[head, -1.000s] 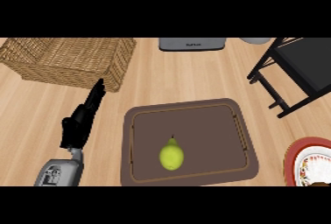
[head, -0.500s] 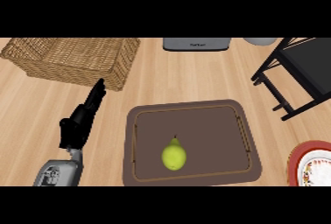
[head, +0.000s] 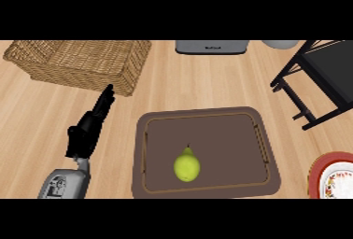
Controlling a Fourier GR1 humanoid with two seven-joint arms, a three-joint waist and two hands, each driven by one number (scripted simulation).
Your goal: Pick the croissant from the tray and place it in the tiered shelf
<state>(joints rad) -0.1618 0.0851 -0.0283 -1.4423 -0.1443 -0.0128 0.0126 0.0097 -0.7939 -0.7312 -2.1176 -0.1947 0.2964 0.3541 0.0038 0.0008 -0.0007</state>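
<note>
A brown tray (head: 262, 140) lies on the wooden counter at the lower middle. On it sits a yellow-green pear (head: 187, 166); no croissant shows anywhere. The black tiered shelf (head: 318, 77) stands at the upper right, partly cut off by the edge. My left hand (head: 89, 127) hovers above the counter just left of the tray, fingers straight and pointing up toward the basket, holding nothing. My right hand is out of view.
A wicker basket (head: 82, 63) fills the upper left. A grey appliance (head: 211, 46) sits at the back middle, with a grey object (head: 280, 44) beside it. A red-rimmed plate (head: 335, 176) peeks in at the lower right edge.
The whole scene has drifted slightly right and down in the view. The left hand keeps its pose beside the tray.
</note>
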